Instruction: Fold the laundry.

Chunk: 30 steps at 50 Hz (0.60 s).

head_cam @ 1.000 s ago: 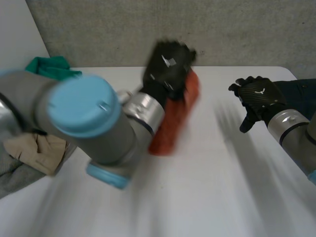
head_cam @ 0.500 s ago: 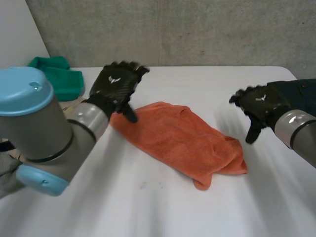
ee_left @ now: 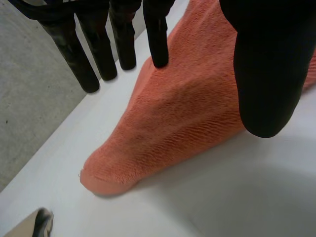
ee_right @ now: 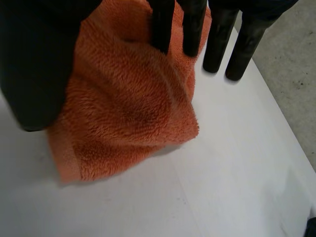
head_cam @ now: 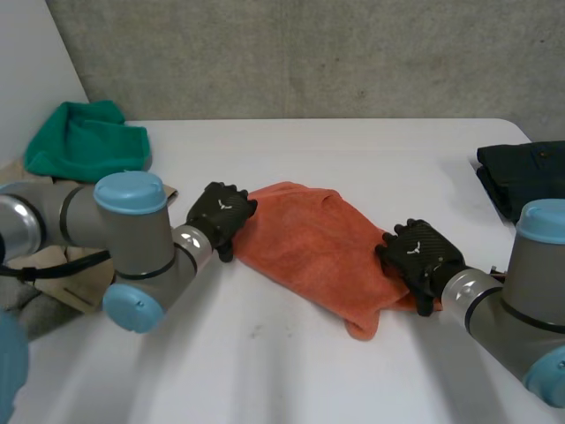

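Note:
An orange towel (head_cam: 322,243) lies rumpled across the middle of the white table (head_cam: 291,371). My left hand (head_cam: 221,215) rests low at its left corner. In the left wrist view the fingers (ee_left: 157,47) are straight, one tip touching the towel (ee_left: 163,128), with the thumb (ee_left: 269,74) on the other side of a raised ridge of cloth. My right hand (head_cam: 415,254) sits on the towel's right end. Its fingers (ee_right: 163,27) are straight, two tips on the towel (ee_right: 123,113), and the thumb (ee_right: 39,64) hangs over the cloth's edge.
A green cloth (head_cam: 84,137) is heaped at the table's back left. Beige cloth (head_cam: 62,276) lies behind my left arm at the left edge. A dark garment (head_cam: 530,172) lies folded at the right edge. A grey wall stands behind the table.
The left hand swung the towel down from the back and released it onto the table. Both hands have since dropped to the towel's two ends.

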{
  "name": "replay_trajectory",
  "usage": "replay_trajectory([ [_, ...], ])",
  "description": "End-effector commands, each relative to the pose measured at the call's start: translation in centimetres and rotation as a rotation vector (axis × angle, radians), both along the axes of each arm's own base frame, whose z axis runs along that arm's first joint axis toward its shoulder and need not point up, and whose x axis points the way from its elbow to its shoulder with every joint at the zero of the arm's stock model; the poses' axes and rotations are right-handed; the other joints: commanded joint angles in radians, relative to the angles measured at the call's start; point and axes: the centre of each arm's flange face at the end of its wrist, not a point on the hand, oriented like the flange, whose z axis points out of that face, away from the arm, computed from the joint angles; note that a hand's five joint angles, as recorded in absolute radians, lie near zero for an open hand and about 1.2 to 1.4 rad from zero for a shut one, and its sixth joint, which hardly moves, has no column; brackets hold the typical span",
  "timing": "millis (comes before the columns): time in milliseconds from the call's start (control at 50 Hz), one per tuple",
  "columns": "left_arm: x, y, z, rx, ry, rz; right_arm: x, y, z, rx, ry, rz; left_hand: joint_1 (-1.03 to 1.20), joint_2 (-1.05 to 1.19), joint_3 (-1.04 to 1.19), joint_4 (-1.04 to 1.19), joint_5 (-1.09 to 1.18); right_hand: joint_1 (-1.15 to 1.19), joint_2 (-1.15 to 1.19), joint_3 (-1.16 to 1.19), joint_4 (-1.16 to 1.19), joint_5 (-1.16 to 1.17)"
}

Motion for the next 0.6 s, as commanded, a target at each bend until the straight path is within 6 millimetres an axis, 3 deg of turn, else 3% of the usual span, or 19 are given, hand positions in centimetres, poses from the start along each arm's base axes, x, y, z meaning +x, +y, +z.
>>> replay_trajectory([
  [20, -0.7, -1.5, -1.0, -0.011, 0.012, -0.001, 0.4, -1.2, -1.2, -0.038, -0.015, -0.003, 0.482, 0.493, 0.494, 0.497, 0.497, 0.767, 0.746, 0.748, 0.751, 0.747],
  [60, -0.9, -1.5, -1.0, -0.014, 0.013, -0.003, 0.4, -1.5, -1.1, -0.048, -0.021, -0.004, 0.711, 0.721, 0.723, 0.725, 0.725, 1.044, 1.023, 1.024, 1.028, 1.023],
  [80, -0.9, -1.5, -0.9, -0.017, 0.016, -0.002, 0.5, -1.6, -1.0, -0.056, -0.024, -0.006, 0.924, 0.935, 0.936, 0.939, 0.939, 1.076, 1.055, 1.057, 1.06, 1.056],
  [180, -1.2, -1.3, -0.3, -0.028, 0.022, -0.01, 0.3, -2.2, -0.4, -0.07, -0.032, -0.025, 0.947, 0.957, 0.958, 0.961, 0.961, 1.076, 1.055, 1.057, 1.06, 1.056],
  [260, -1.6, -0.7, 1.8, -0.058, 0.052, -0.011, 0.2, -2.4, 0.4, -0.072, -0.049, -0.042, 0.947, 0.957, 0.958, 0.961, 0.961, 1.076, 1.055, 1.057, 1.06, 1.056],
  [320, -1.9, 0.1, 4.3, -0.095, 0.079, -0.023, 0.1, -2.3, 4.2, -0.128, -0.088, -0.05, 0.947, 0.957, 0.958, 0.961, 0.961, 1.076, 1.055, 1.057, 1.06, 1.056],
  [340, -1.9, 0.7, 6.4, -0.12, 0.109, -0.026, 0.1, -1.9, 6.9, -0.164, -0.117, -0.046, 0.947, 0.957, 0.958, 0.961, 0.961, 1.076, 1.055, 1.057, 1.06, 1.056],
  [380, -1.6, 1.4, 8.9, -0.152, 0.155, -0.028, 0.0, -1.5, 9.3, -0.195, -0.144, -0.043, 0.947, 0.957, 0.958, 0.961, 0.961, 1.076, 1.055, 1.057, 1.06, 1.056],
  [400, -1.5, 1.7, 9.8, -0.159, 0.175, -0.027, 0.0, -1.2, 11.7, -0.225, -0.174, -0.043, 0.947, 0.957, 0.958, 0.961, 0.961, 1.076, 1.055, 1.057, 1.06, 1.056],
  [420, -1.1, 2.2, 11.5, -0.171, 0.218, -0.022, 0.0, -1.0, 12.9, -0.24, -0.187, -0.043, 0.947, 0.957, 0.958, 0.961, 0.961, 1.076, 1.055, 1.057, 1.06, 1.056],
  [480, -0.4, 3.4, 13.9, -0.156, 0.309, -0.012, 0.1, -0.1, 16.5, -0.272, -0.221, -0.032, 0.938, 0.949, 0.95, 0.953, 0.953, 1.076, 1.055, 1.057, 1.06, 1.056],
  [540, 0.0, 4.3, 14.0, -0.1, 0.36, 0.003, 0.4, 0.7, 17.9, -0.258, -0.224, -0.02, 0.151, 0.161, 0.163, 0.165, 0.165, 1.076, 1.055, 1.057, 1.06, 1.056],
  [560, 0.3, 4.8, 13.3, -0.041, 0.381, 0.021, 0.5, 1.1, 18.3, -0.238, -0.226, -0.013, 0.012, 0.022, 0.024, 0.026, 0.026, 1.076, 1.055, 1.057, 1.06, 1.056],
  [600, 0.6, 5.2, 12.2, 0.021, 0.394, 0.048, 0.6, 1.5, 18.1, -0.206, -0.227, -0.005, 0.002, 0.012, 0.014, 0.016, 0.016, 1.076, 1.055, 1.057, 1.06, 1.056],
])
